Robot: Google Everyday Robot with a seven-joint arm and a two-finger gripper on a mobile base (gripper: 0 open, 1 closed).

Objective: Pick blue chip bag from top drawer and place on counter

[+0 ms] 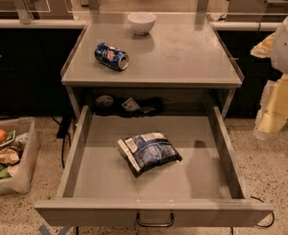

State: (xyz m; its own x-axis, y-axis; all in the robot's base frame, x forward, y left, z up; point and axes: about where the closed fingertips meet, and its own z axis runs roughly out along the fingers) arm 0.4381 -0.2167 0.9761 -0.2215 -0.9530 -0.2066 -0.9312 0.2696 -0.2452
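Blue chip bag (148, 153) lies at the centre of the open top drawer (154, 210), lower middle of the frame, with nothing holding it. Above, the desk (183, 53) carries a tipped blue soda can (111, 57) and a white bowl (141, 22). The gripper (275, 112) hangs at the right edge, well apart from the bag; it is spread fully open. With the drawer open, the reach, grasp, lift and placing all appear yet to come.

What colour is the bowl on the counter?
White bowl, camera view; gripper at the right edge.
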